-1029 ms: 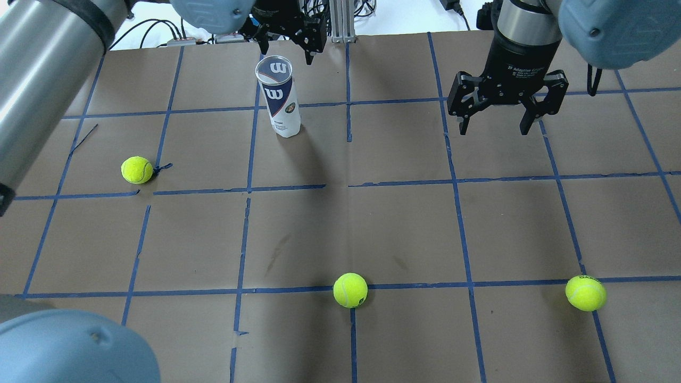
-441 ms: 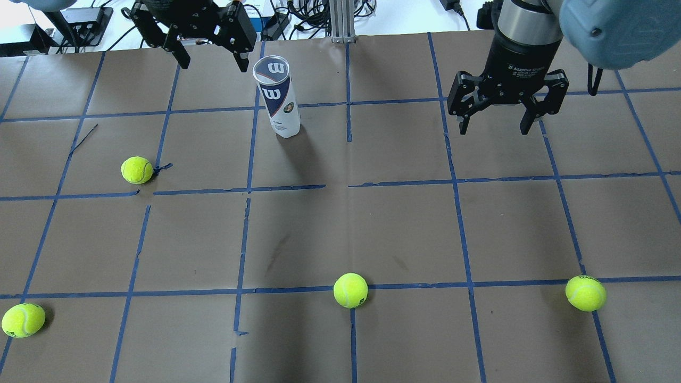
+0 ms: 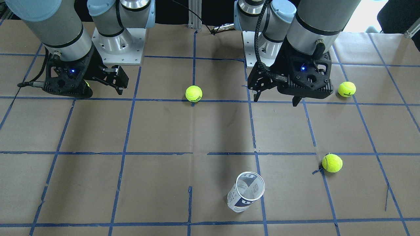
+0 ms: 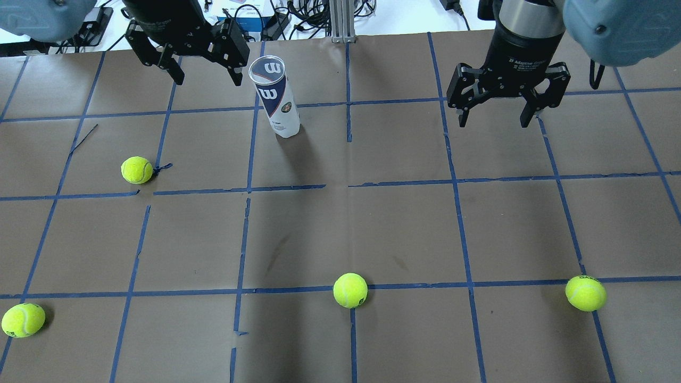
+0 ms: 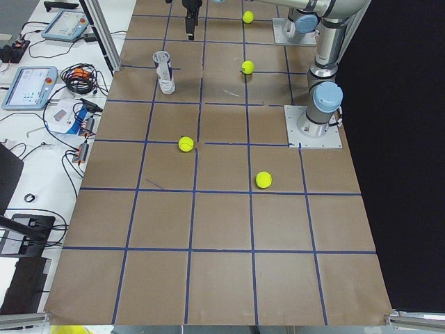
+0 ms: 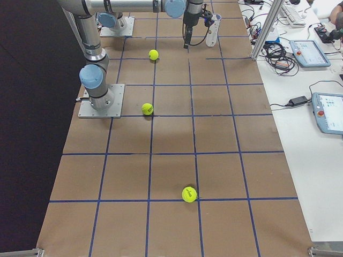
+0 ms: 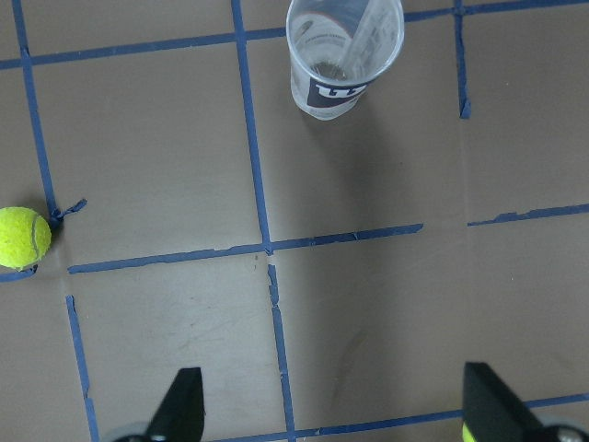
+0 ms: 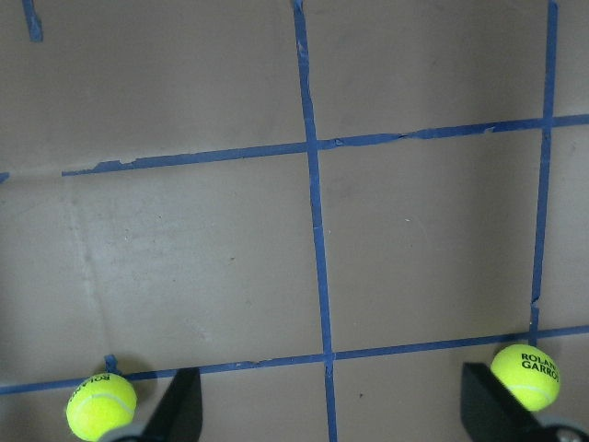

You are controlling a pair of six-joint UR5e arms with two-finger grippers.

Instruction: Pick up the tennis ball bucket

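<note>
The tennis ball bucket (image 4: pixel 275 98) is a clear tube with a white and navy label. It stands upright and open-topped on the brown table, far from the robot, and shows in the front view (image 3: pixel 246 193) and at the top of the left wrist view (image 7: pixel 342 55). My left gripper (image 4: pixel 206 74) is open and empty. It hangs high above the table, on the robot's side of the bucket (image 3: pixel 277 98) and apart from it. My right gripper (image 4: pixel 495 121) is open and empty, far to the bucket's right.
Several yellow-green tennis balls lie loose on the table: one left of the bucket (image 4: pixel 136 169), one front centre (image 4: pixel 350 290), one front right (image 4: pixel 585 293), one front left (image 4: pixel 23 319). Blue tape lines grid the brown paper. Cables and devices lie beyond the far edge.
My left arm has swung out of the left foreground, uncovering the front-left ball. Its gripper moved from behind the bucket's top to its left. The right gripper shifted slightly.
</note>
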